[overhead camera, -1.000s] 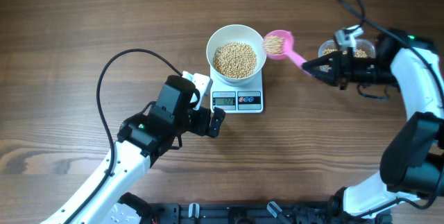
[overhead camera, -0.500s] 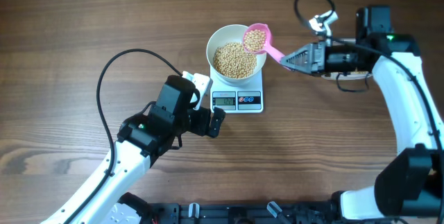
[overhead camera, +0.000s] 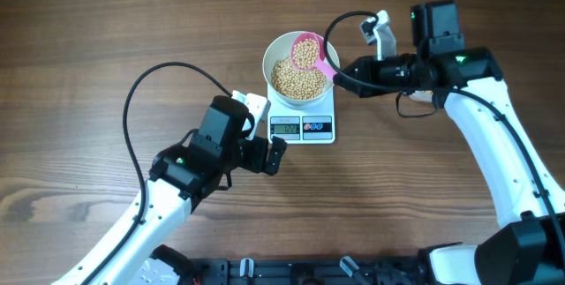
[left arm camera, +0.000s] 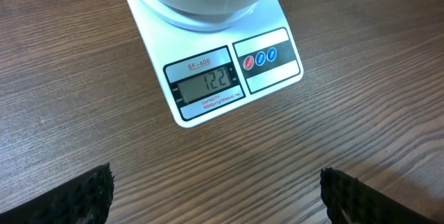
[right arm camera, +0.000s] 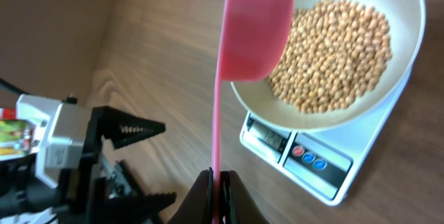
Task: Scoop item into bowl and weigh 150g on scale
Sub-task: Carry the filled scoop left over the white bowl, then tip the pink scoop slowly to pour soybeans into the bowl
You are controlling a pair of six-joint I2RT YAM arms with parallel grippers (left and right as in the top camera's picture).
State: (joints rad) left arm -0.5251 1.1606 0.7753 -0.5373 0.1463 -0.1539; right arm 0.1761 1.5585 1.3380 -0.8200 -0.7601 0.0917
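**Overhead view.** The right gripper (overhead camera: 342,74) is clamped on the handle of a pink scoop (overhead camera: 306,52). The scoop's long axis runs from the jaws straight toward the bowl (overhead camera: 273,54). Its loaded cup hangs over the bowl's rim on the right arm's side, above the beans (overhead camera: 296,82) already inside. The bowl sits on the scale (overhead camera: 303,127). The left gripper (overhead camera: 263,139) lies just beside the scale's front corner, spread wide and holding nothing.

**Left wrist view.** Both pads (left arm camera: 78,195) stand far apart at the lower corners. Beyond them the display (left arm camera: 205,81) reads 122, short of the target.

**Right wrist view.** The handle rises straight from the closed jaws, and the cup's underside overlaps the bowl's near rim. By judgement, tipping calls for a roll about this handle axis, and only part of the load is needed.
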